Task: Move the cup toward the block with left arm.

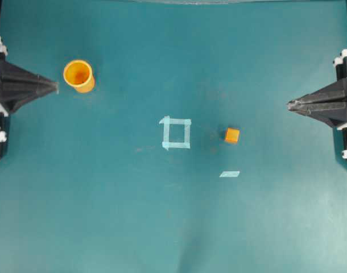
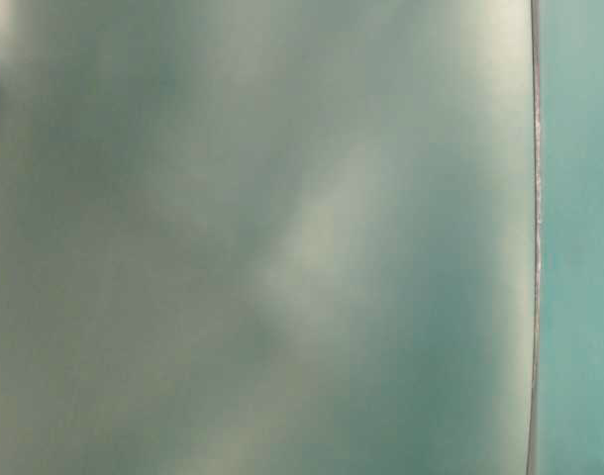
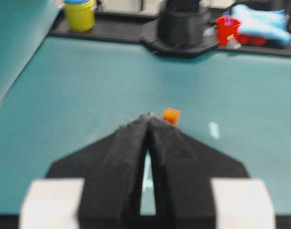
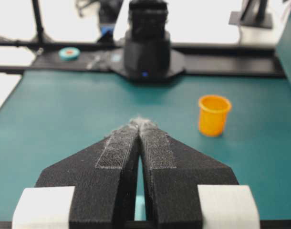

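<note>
Cup (image 1: 78,75) standing upright near bench (image 1: 105,216) far-left corner, just beside left gripper (image 1: 55,87), fingertips pressing together, empty. Block (image 1: 232,135) sitting mid-bench. Right gripper (image 1: 289,104) likewise pinching together.

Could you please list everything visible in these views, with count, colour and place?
cup: one, orange-yellow, upright on the mat at far left, just off the left gripper's tip
block: one, orange, right of centre
tape square outline: one, pale, mid-table, left of the block
tape strip: one, pale, below the block
mat: one, teal, covering the table
yellow container: one, blue lid, beyond the table's far edge, left wrist view
red object: one, beside light blue cloth-like item; blurred
tape roll: one, teal, on the black ledge, right wrist view
left gripper: one, black, left edge, shut, empty
right gripper: one, black, right edge, shut, empty
</note>
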Tool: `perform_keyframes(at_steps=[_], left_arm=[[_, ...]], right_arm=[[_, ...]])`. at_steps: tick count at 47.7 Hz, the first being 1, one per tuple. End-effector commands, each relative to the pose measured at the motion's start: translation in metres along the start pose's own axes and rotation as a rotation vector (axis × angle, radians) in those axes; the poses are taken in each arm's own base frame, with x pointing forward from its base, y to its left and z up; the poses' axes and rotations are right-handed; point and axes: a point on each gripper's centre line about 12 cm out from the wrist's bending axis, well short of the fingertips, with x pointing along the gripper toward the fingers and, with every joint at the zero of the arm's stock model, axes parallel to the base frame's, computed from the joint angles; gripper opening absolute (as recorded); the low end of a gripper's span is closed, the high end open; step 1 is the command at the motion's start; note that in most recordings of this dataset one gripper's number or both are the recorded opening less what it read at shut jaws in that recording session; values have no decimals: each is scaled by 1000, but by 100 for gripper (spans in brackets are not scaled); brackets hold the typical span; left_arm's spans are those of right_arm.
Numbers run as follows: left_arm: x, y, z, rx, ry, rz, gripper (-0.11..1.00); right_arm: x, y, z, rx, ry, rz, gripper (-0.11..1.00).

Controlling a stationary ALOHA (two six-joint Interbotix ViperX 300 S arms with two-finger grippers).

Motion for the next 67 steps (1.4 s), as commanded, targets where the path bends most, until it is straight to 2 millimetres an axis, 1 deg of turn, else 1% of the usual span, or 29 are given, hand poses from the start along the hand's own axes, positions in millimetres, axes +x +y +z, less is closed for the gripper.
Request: perform_keyframes(at_steps=[1, 6, 10, 12, 19, 21, 23, 28, 32, 40, 50, 60, 67], left_arm=[[2, 5, 5, -4, 5, 29, 0], [2, 9, 0, -8, 39, 48, 5], [2, 10, -2, -6, 59, 51, 16], [2, 10, -4, -6, 71, 52, 25], [2, 10, -7, -7, 88, 54, 67], [2, 10, -8, -7, 92, 55, 75], [2, 11, -8, -7, 92, 60, 79], [3, 15, -12, -10, 106, 78, 80], [4, 20, -19, -17, 137, 102, 81], [10, 33, -41, -61, 237, 170, 84], [19, 50, -59, -117, 324, 246, 84], [20, 69, -88, -161, 437, 331, 84], [21, 73, -105, -192, 488, 352, 84]], right_arm=[[2, 0, 11, -1, -28, 1, 0], [2, 0, 10, 0, -26, 0, 0], [2, 0, 10, -1, -21, 1, 0], [2, 0, 10, -2, -20, 0, 0], [2, 0, 9, -3, -15, 1, 0], [2, 0, 9, -2, -15, 1, 0], [2, 0, 9, -3, -15, 1, 0], [2, 0, 9, -1, -15, 1, 0], [2, 0, 10, -1, -17, 1, 0], [2, 0, 10, -1, -18, 1, 0], [2, 0, 10, -1, -18, 1, 0], [3, 0, 9, -1, -15, 1, 0], [3, 0, 8, -1, -11, 1, 0]])
